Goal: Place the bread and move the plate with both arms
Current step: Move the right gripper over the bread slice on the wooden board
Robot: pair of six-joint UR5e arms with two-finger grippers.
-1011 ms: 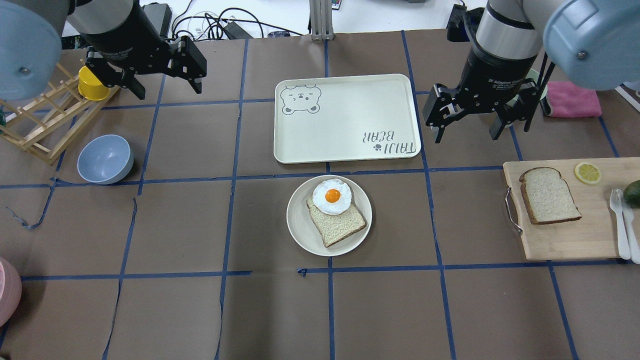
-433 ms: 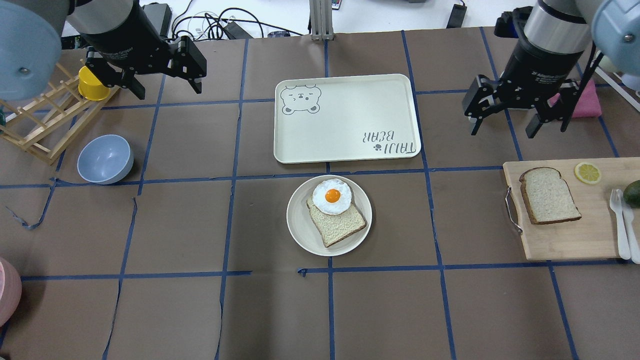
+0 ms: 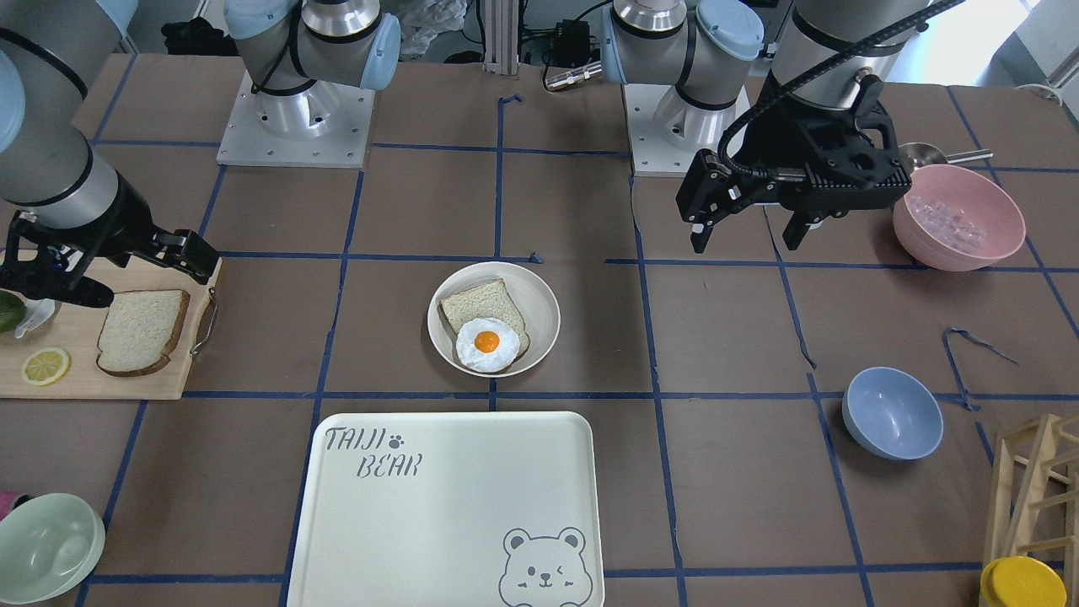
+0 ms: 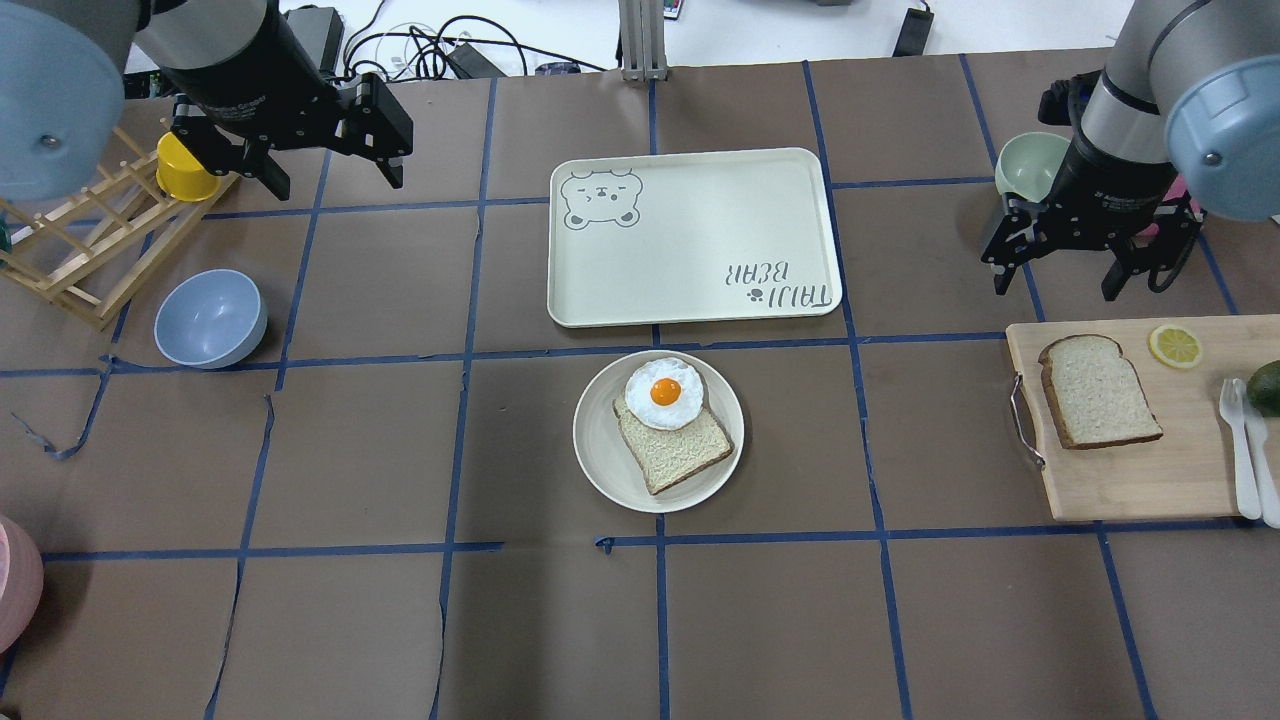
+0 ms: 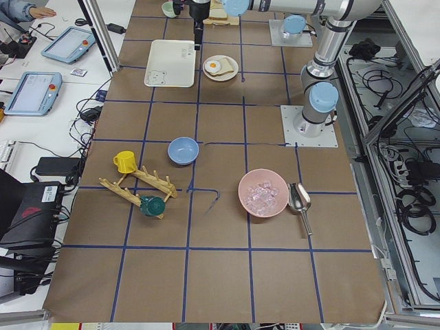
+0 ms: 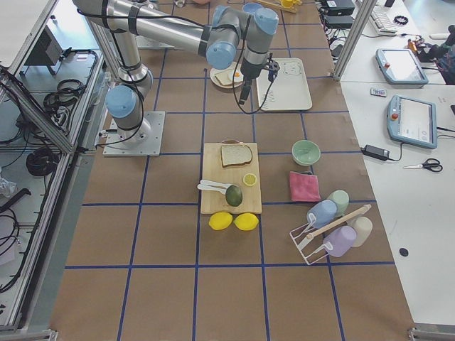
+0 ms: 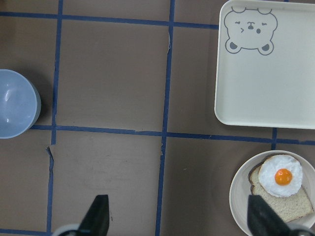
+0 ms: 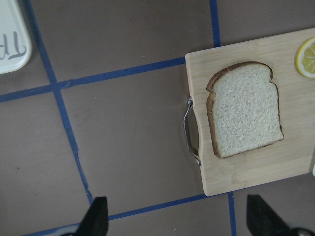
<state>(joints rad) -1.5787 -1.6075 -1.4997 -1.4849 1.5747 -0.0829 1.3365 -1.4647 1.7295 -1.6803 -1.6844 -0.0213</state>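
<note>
a robotics lab — taped-grid table [image 4: 350, 450], teach pendants [image 6: 414, 121], loose cables [image 4: 430, 45]

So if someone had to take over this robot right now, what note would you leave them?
The left claw is open and empty, off to the table's left side.
The right claw is open and empty, hovering beside the board, not over the bread.
The bread lies flat on the board, untouched.
The plate sits mid-table next to the tray, holding a smaller slice and an egg.
Done: nothing visible.
Left: grasp the bread, place it, then move the plate with both arms.
</note>
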